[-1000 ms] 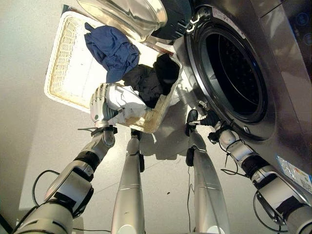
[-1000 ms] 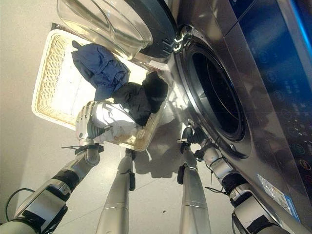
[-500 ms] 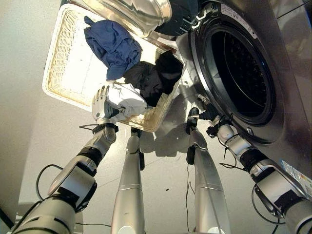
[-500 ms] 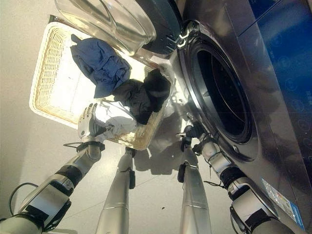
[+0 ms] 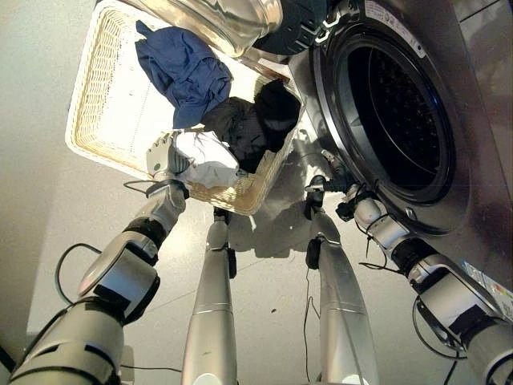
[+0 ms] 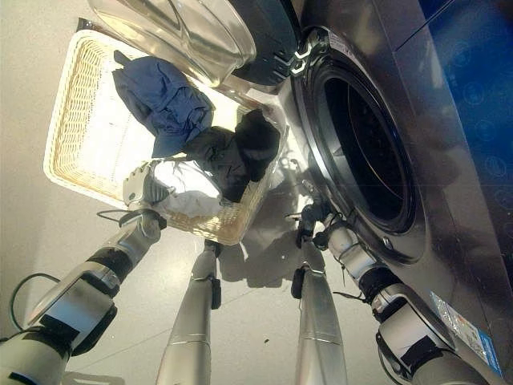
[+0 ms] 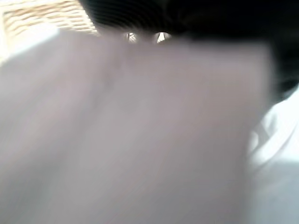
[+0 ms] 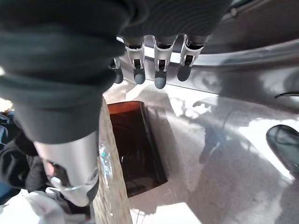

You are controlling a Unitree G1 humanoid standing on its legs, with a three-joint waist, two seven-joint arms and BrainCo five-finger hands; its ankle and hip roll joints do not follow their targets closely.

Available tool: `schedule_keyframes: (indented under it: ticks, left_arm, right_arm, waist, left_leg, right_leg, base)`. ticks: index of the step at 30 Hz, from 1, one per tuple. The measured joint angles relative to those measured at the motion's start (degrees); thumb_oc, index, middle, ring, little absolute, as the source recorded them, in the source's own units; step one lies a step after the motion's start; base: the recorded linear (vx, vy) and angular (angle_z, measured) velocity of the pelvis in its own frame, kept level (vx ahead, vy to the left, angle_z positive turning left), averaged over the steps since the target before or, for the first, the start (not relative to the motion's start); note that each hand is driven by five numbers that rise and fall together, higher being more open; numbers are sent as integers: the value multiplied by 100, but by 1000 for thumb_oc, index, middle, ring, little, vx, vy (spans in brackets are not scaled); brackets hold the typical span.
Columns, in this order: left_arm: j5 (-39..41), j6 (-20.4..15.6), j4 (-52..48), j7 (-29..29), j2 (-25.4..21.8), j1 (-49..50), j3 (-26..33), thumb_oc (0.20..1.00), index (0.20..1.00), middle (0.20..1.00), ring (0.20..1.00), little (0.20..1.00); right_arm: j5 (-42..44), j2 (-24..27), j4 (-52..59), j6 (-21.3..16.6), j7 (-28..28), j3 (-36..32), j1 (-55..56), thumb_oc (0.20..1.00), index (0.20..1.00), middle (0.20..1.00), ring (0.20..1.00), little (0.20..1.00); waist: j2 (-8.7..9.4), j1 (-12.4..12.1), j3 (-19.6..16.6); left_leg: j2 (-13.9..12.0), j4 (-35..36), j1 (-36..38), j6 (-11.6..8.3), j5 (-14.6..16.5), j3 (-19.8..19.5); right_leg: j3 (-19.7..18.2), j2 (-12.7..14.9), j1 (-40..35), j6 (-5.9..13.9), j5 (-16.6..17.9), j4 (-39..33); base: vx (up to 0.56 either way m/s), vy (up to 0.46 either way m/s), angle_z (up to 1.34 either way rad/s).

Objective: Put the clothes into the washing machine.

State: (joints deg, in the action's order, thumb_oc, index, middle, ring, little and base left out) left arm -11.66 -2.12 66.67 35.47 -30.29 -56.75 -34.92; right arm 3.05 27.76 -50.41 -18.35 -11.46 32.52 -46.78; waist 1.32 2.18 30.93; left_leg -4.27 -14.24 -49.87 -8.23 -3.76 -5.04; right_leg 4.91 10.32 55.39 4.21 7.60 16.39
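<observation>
Holding blue [image 5: 184,70], black [image 5: 255,128], white clothes [image 5: 207,158]: wicker basket [image 5: 96,96].

The left wrist view is blurred pale grey cloth, seemingly the crumpled white garment [image 5: 204,159] pressed against the lens; the left hand [image 5: 163,156] rests at that garment, its fingers buried in the cloth; the woven cream laundry basket [image 5: 96,104] is hidden along its far rim by the clear glass washer door [image 5: 216,20], itself cut off by the picture's top; the silver front-loading washing machine [image 5: 473,120] runs off the right edge.
</observation>
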Motion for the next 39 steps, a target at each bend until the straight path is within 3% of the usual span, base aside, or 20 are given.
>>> schedule_keyframes:
  ticks: [6, 11, 16, 19, 23, 24, 26, 30, 31, 35, 36, 37, 38, 39]
  left_arm:
    - [66, 48, 2, -222, 4, -63, -13, 200, 200, 200, 200, 200]
    - [667, -50, -26, -360, 21, -52, 28, 200, 200, 200, 200, 200]
    - [1538, -367, -67, -434, 77, 54, 280, 200, 200, 200, 200, 200]
    - [2487, -864, -373, -474, 174, 395, 791, 200, 200, 200, 200, 200]
    - [3283, -1906, -1518, -274, 529, 1316, 1195, 200, 200, 200, 200, 200]
    - [3256, -2301, -1900, -123, 682, 1622, 1185, 200, 200, 200, 200, 200]
    - [3027, -2737, -2380, 145, 835, 1970, 1182, 200, 200, 200, 200, 200]
    - [2764, -2895, -2733, 327, 883, 2135, 1194, 200, 200, 200, 200, 200]
    - [1901, -3162, -3243, 610, 916, 2293, 1269, 200, 200, 200, 200, 200]
    - [1674, -3302, -3410, 728, 917, 2062, 1295, 200, 200, 200, 200, 200]
    - [1319, -2995, -3818, 914, 779, 1971, 1307, 200, 200, 200, 200, 200]
    - [1319, -2995, -3818, 914, 779, 1971, 1307, 200, 200, 200, 200, 200]
    - [211, -2486, -5862, 1076, -286, 1771, 844, 200, 200, 200, 200, 200]
    - [-451, -2681, -6218, 1065, -514, 1332, 689, 200, 200, 200, 200, 200]
  right_arm:
    - [318, 7, 62, 0, -37, -7, 0, 1000, 1000, 1000, 1000, 1000]
    - [734, -12, 144, -1, -33, -40, 7, 1000, 1000, 1000, 1000, 1000]
    - [1470, -87, 695, -10, 19, -225, 105, 1000, 1000, 1000, 1000, 1000]
    - [2017, -258, 989, -8, 122, -528, 197, 1000, 1000, 1000, 1000, 1000]
    - [2654, -559, 1777, -32, 258, -968, 637, 1000, 1000, 1000, 1000, 1000]
    - [2905, -651, 2018, -21, 380, -1042, 769, 1000, 1000, 1000, 1000, 1000]
    - [3307, -771, 2306, 12, 650, -1184, 927, 1000, 1000, 1000, 1000, 1000]
    - [3608, -835, 2508, 118, 843, -1266, 1019, 1000, 1000, 1000, 1000, 1000]
    - [4080, -911, 2937, 281, 1208, -1381, 1168, 1000, 1000, 1000, 1000, 1000]
    - [4212, -900, 3006, 347, 1340, -1386, 1177, 1000, 1000, 1000, 1000, 1000]
    - [4467, -881, 3261, 584, 1481, -1412, 1180, 1000, 1000, 1000, 1000, 1000]
    - [4467, -881, 3261, 584, 1481, -1412, 1180, 1000, 1000, 1000, 1000, 1000]
    - [4914, -613, 4548, 1091, 2001, -1289, 1324, 1000, 1000, 1000, 1000, 1000]
    - [5079, -581, 4832, 1199, 2400, -1231, 1315, 1000, 1000, 1000, 1000, 1000]
  waist:
    - [0, 20, 0]
    - [0, 16, 0]
    - [1, 20, 0]
    - [1, 20, 0]
    - [13, 8, 7]
    - [18, 0, 9]
    - [25, -23, 13]
    - [26, -31, 13]
    - [26, -48, 13]
    - [25, -89, 13]
    - [26, -159, 14]
    - [26, -159, 14]
    - [31, -211, 17]
    - [30, -298, 16]
  left_leg:
    - [-4, -19, 0, -14, 12, 11]
    - [-1, -31, -7, -14, 13, 24]
    - [-4, -47, -29, -16, 14, 51]
    - [-4, -47, -30, -17, 15, 52]
    - [-4, -38, -47, -28, 23, 44]
    - [-1, -39, -65, -27, 23, 37]
    - [-2, -37, -89, -27, 23, 37]
    - [-6, -36, -92, -27, 23, 39]
    - [-11, -34, -91, -27, 23, 38]
    - [-13, -37, -88, -27, 23, 39]
    - [-17, -37, -93, -35, 28, 23]
    - [-17, -37, -93, -35, 28, 23]
    - [-23, -43, -172, -90, -11, 5]
    - [-13, -61, -111, -90, -7, 21]
  right_leg:
    - [-15, -5, 5, -20, 14, 0]
    - [-64, -7, 45, 6, -4, 34]
    - [-113, -14, 91, 4, 5, 47]
    - [-118, -14, 92, 3, 8, 47]
    - [-114, -14, 103, -17, 22, 35]
    - [-110, -13, 117, -17, 22, 32]
    - [-110, -13, 144, 3, 8, 32]
    - [-111, -17, 152, 4, 7, 33]
    - [-113, -24, 158, 3, 8, 33]
    - [-116, -28, 162, 0, 10, 37]
    - [-113, -25, 177, -6, 14, 35]
    - [-113, -25, 177, -6, 14, 35]
    - [-113, -37, 250, -52, 67, 44]
    - [-110, -27, 211, -54, 76, 71]
  base:
    - [0, 0, 0]
    - [1, -1, -1]
    - [1, 1, -2]
    - [0, 0, 0]
    - [-5, -27, 0]
    - [0, 0, 0]
    - [-4, -16, 0]
    - [0, 0, 0]
    - [0, 0, 0]
    - [-4, -12, -1]
    - [0, 0, 0]
    - [-10, -35, -1]
    - [0, 0, 0]
    - [0, 0, 0]
